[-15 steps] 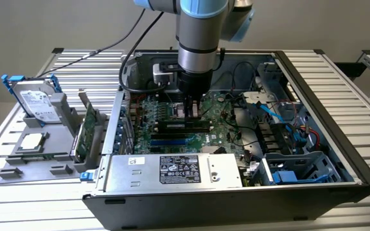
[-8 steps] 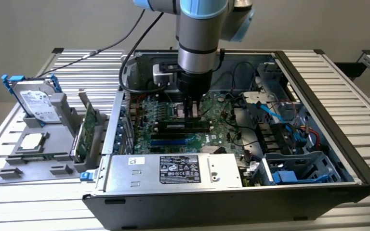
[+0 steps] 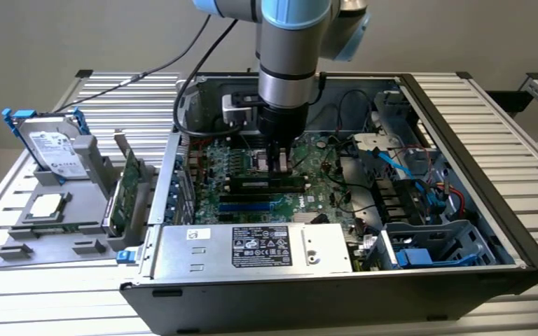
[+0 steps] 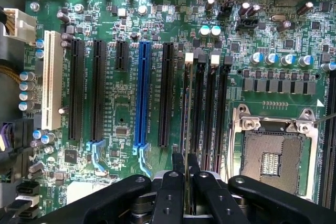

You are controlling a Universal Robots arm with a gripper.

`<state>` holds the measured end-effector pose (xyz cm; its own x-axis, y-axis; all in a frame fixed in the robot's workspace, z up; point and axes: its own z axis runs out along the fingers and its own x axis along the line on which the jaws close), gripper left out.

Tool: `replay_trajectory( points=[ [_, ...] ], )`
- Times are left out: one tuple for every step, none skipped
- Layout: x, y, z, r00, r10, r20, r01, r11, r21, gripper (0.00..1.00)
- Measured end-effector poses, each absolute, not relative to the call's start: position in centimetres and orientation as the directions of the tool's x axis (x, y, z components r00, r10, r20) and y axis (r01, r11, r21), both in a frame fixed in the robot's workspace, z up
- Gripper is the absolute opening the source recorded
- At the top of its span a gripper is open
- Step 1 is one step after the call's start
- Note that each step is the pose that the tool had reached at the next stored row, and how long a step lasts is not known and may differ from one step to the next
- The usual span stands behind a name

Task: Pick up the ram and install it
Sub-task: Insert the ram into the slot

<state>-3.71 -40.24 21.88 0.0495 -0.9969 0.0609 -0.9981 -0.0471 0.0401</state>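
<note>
Gripper (image 3: 282, 162) sits low inside the case (image 3: 462, 150), near its middle, with fingers (image 4: 169, 192) pinched on the ram (image 4: 185, 114). The ram stands on edge and reads as a thin strip over the black slots (image 4: 210, 108), at or just beside the nearest one. Whether it is seated cannot be confirmed.

Assessment: the ram is light, stiff, thin and brittle, with exposed chips. It is best held along the top long edge, so that pressure runs straight down and the stick does not twist.

Case contents:
- motherboard (image 4: 121, 108)
- empty socket (image 4: 273, 156)
- cables
- power supply (image 3: 250, 246) along the front edge

Rack (image 3: 26, 246), by the table's (image 3: 521, 140) edge at the exterior view's left, holds a hard drive (image 3: 50, 148), a card (image 3: 131, 183) and a chip (image 3: 47, 204).
</note>
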Motion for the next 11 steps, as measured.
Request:
replay_trajectory(
  points=[
    [-3.71,-40.24,21.85,0.049,-0.997,0.061,-0.998,-0.047,0.04,0.14],
    [-3.71,-40.24,21.82,0.049,-0.997,0.061,-0.998,-0.047,0.04,0.14],
    [-3.71,-40.24,21.8,0.05,-0.997,0.061,-0.998,-0.047,0.04,0.14],
    [-3.71,-40.24,21.77,0.05,-0.997,0.061,-0.998,-0.047,0.04,0.14],
    [-3.71,-40.24,21.76,0.05,-0.997,0.061,-0.998,-0.047,0.04,0.14],
    [-3.72,-40.24,21.75,0.049,-0.997,0.061,-0.998,-0.047,0.04,0.14],
    [-3.72,-40.24,21.75,0.049,-0.997,0.061,-0.998,-0.047,0.04,0.15],
    [-3.72,-40.24,21.74,0.049,-0.997,0.061,-0.998,-0.047,0.04,0.15],
    [-3.72,-40.24,21.74,0.049,-0.997,0.061,-0.998,-0.047,0.04,0.21],
    [-3.72,-40.24,21.74,0.049,-0.997,0.061,-0.998,-0.047,0.04,0.27],
    [-3.72,-40.24,21.74,0.049,-0.997,0.061,-0.998,-0.047,0.041,0.27]
  ],
)
